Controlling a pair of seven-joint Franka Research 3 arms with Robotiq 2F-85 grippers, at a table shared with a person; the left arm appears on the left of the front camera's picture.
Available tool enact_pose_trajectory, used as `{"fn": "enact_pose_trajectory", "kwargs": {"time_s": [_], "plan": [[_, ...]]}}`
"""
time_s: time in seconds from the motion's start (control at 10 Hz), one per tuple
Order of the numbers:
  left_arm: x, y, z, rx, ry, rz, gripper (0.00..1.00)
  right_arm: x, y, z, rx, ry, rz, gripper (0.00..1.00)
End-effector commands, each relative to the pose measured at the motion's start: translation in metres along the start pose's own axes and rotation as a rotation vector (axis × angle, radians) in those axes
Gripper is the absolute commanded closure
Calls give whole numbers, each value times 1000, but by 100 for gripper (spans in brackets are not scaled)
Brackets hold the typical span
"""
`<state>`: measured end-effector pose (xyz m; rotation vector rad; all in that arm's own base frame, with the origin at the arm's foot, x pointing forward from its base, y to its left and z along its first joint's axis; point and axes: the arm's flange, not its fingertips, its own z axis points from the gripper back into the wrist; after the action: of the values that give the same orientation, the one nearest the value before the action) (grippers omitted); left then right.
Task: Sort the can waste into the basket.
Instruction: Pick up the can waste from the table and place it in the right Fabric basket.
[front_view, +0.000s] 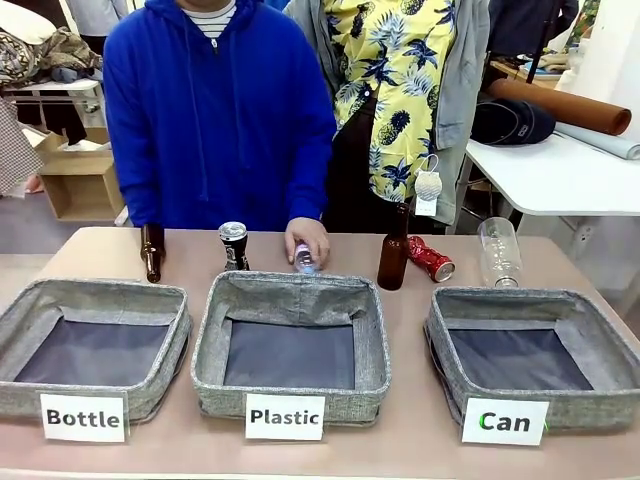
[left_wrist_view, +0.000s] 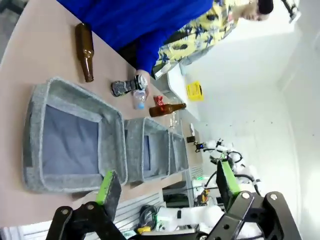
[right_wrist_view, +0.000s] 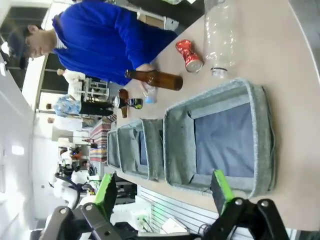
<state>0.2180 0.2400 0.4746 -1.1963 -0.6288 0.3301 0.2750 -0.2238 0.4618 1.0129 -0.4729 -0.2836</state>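
A pale tan surface (front_view: 410, 445) carries the basket (front_view: 590, 408), the Plastic basket (front_view: 215, 395) and the Bottle basket (front_view: 150, 395), all grey felt with dark slate lining and white labels printed in black. The Can label (front_view: 505, 421) has a green fleck. The red can (front_view: 430, 259) is shiny. The black can (front_view: 234, 246) has a silver top. The left bottle (front_view: 152, 252) and right bottle (front_view: 394, 250) are brown, and the plastic bottle (front_view: 498, 252) is clear. One person's hoodie (front_view: 215, 120) is bright blue. Another's shirt (front_view: 395, 90) is yellow with a dark pineapple print.

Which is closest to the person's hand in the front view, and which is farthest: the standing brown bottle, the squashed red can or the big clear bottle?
1. The standing brown bottle, just right of the hand.
2. The crushed red can, lying farther right.
3. The big clear plastic bottle, farthest right.
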Motion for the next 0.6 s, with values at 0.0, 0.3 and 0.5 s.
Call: {"fn": "enact_pose_trajectory", "kwargs": {"time_s": [0.0,0.3,0.5], "plan": [[-15,-9,19,12,3,-61,0,-1,6,6,6,0,47,0],[-15,-9,19,12,3,-61,0,6,40,-21,-139,39,129,0],[-15,-9,19,12,3,-61,0,43,119,-87,-440,127,361,0]]}}
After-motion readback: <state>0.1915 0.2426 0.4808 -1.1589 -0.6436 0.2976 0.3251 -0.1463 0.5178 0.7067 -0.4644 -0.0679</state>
